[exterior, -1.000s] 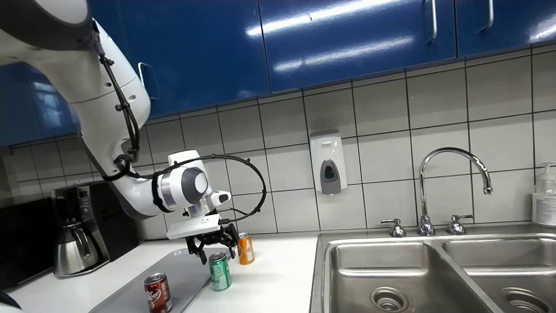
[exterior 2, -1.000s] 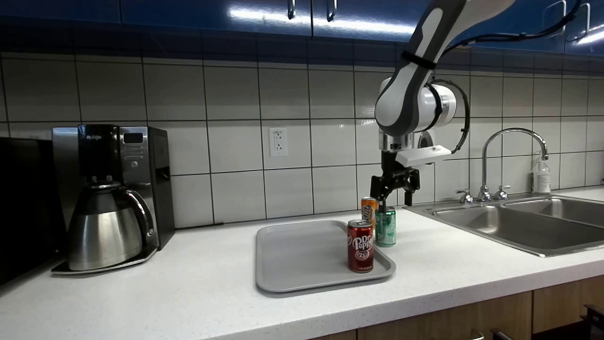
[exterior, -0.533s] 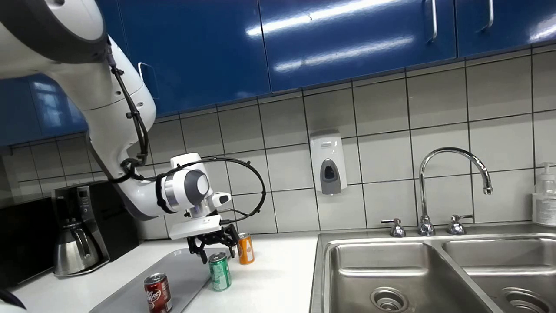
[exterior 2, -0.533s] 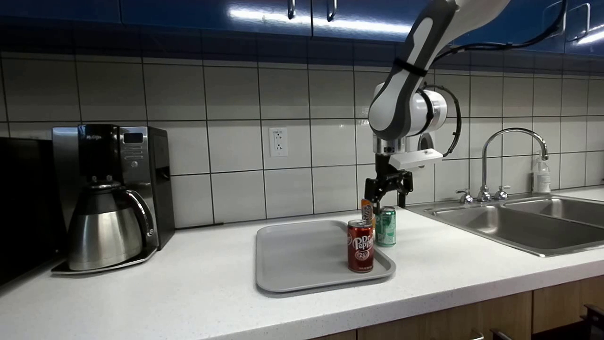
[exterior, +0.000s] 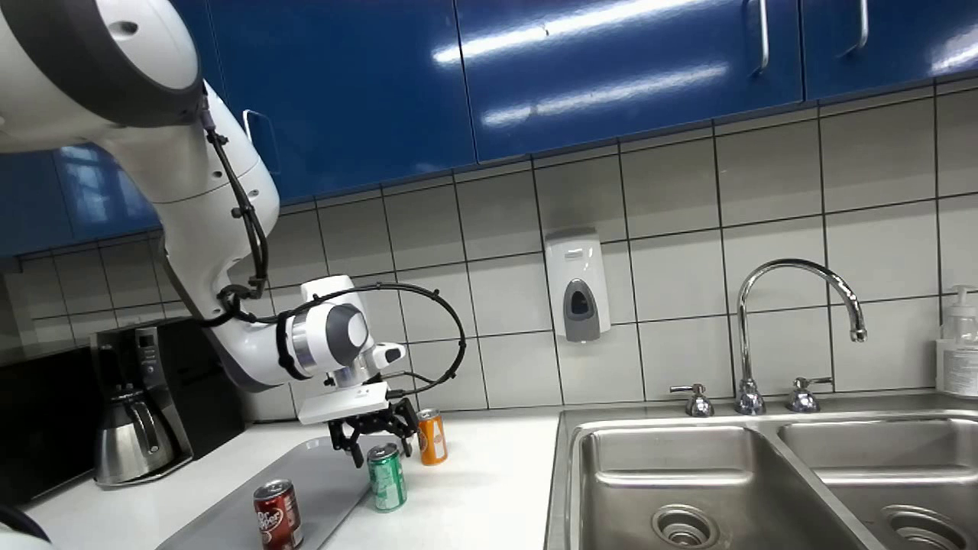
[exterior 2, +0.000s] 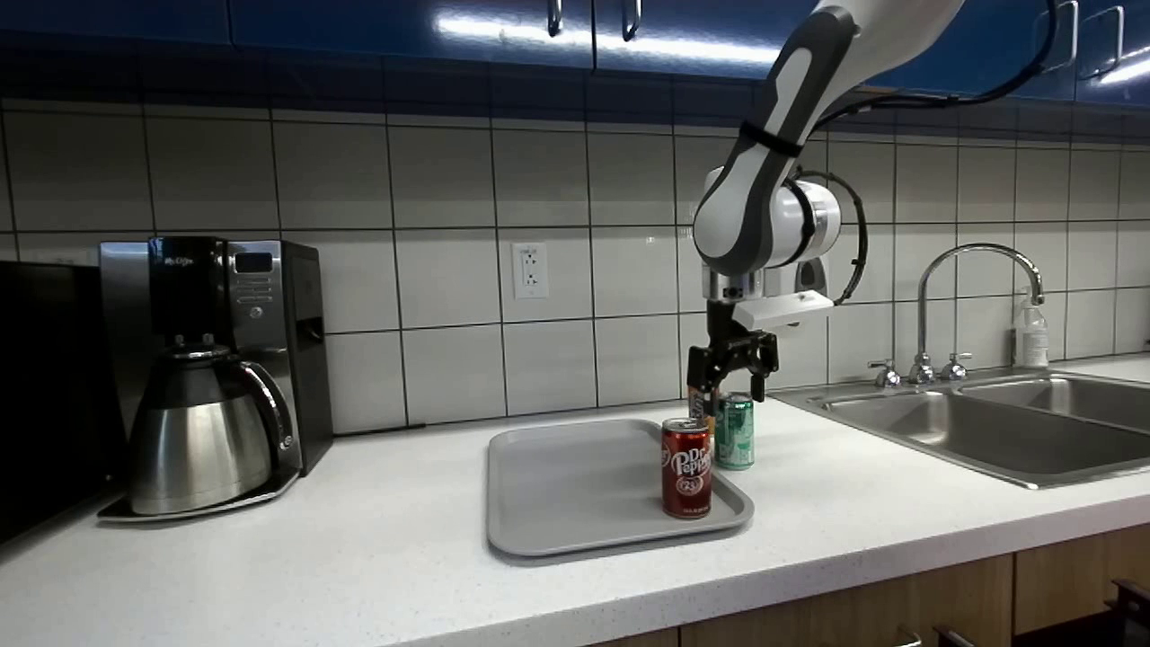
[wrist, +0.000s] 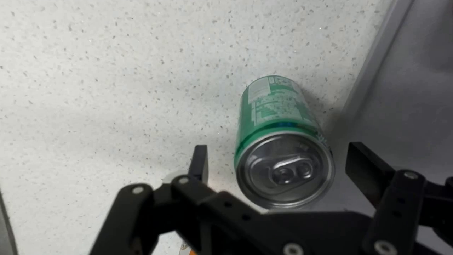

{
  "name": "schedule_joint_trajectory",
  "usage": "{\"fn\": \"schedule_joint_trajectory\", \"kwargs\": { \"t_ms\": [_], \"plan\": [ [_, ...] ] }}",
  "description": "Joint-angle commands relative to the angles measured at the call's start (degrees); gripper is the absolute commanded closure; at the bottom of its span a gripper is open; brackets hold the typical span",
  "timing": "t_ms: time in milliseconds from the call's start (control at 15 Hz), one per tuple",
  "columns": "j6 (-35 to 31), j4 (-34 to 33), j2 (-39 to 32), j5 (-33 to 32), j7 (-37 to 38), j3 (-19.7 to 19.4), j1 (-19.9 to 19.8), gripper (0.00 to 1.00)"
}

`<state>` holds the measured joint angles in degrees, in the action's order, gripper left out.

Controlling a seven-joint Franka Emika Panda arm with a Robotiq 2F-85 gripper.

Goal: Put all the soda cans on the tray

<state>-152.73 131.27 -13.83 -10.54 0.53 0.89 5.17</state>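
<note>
The green can (exterior: 388, 484) stands upright on the counter just beside the tray; it also shows in an exterior view (exterior 2: 736, 438) and the wrist view (wrist: 277, 109). The red can (exterior 2: 686, 476) stands upright on the grey tray (exterior 2: 575, 490), near its front right corner. The orange can (exterior: 432, 441) stands on the counter behind the green can, partly hidden by a finger in an exterior view (exterior 2: 695, 409). My gripper (wrist: 277, 156) is open just above the green can. In the wrist view the can's top shows between the fingers, with a gap on each side.
A coffee maker with a steel pot (exterior 2: 202, 440) stands at the left of the counter. A steel double sink (exterior: 680, 489) with a tall faucet (exterior: 795, 263) is at the right. A tiled wall stands behind, and blue cabinets (exterior: 344, 92) hang above.
My gripper has moved left and slightly down in an exterior view, staying open. The cans and the tray have not moved.
</note>
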Motion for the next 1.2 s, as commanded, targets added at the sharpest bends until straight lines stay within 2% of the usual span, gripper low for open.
{"fn": "schedule_joint_trajectory", "kwargs": {
  "t_ms": [0, 333, 400, 467, 733, 800, 1133],
  "plan": [
    [0.4, -1.6, -1.3, 0.0, -0.1, 0.3, 0.1, 0.0],
    [0.5, -2.2, -2.3, 0.0, 0.0, 0.3, 0.4, 0.0],
    [0.1, -2.3, -2.4, -0.6, 0.6, 0.0, 0.7, 0.25],
    [0.1, -2.4, -2.6, -0.7, 0.6, 0.0, 0.7, 0.26],
    [0.1, -2.7, -2.8, -0.4, 0.5, -0.1, 0.7, 0.58],
    [0.2, -2.7, -2.8, -0.4, 0.6, -0.1, 0.7, 0.61],
    [0.4, -2.6, -2.5, -0.4, 1.0, -0.3, 0.7, 0.61]
  ]
}}
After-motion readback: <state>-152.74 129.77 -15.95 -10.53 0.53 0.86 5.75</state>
